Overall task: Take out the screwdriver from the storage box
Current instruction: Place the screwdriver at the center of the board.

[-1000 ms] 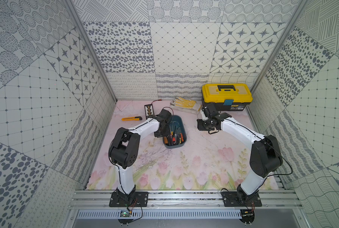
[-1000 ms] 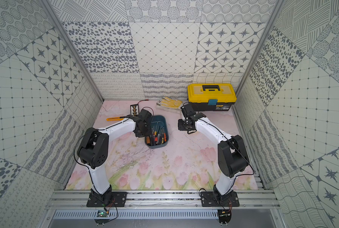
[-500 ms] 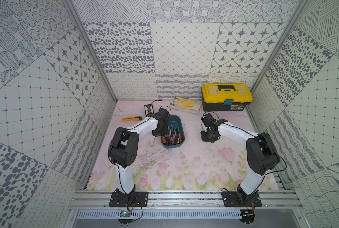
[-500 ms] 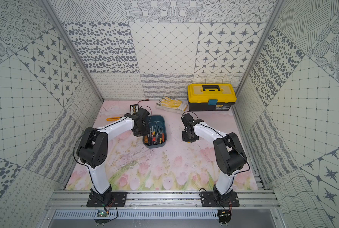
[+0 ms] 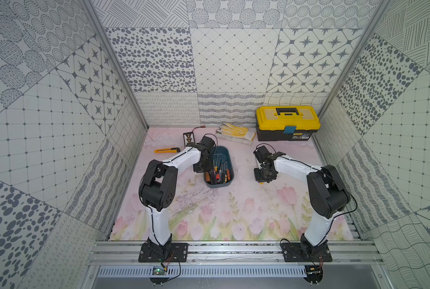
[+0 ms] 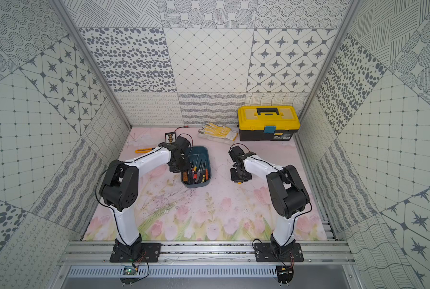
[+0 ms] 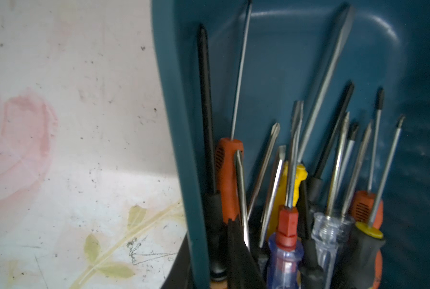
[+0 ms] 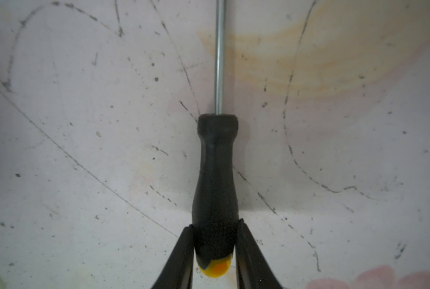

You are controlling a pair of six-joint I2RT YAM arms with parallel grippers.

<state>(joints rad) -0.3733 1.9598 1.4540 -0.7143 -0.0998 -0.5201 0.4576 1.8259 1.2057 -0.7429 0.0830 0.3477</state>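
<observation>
Right wrist | screwdriver (image 8: 215, 175) — shaft pointing away from fingers (image 8: 181, 257) | butt clamped

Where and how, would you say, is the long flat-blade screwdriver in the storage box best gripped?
Likely the flat-blade screwdriver by its bare shaft near the tip, from above, jaws across: there it lies clear of neighbours, while the handles lie crowded together.

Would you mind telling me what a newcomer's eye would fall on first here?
The bright yellow-lidded toolbox in the far right corner stands out first. Mid-table, the teal storage box bristles with screwdrivers, and to its right the right gripper is shut on a black-handled screwdriver low over the floral mat.
</observation>
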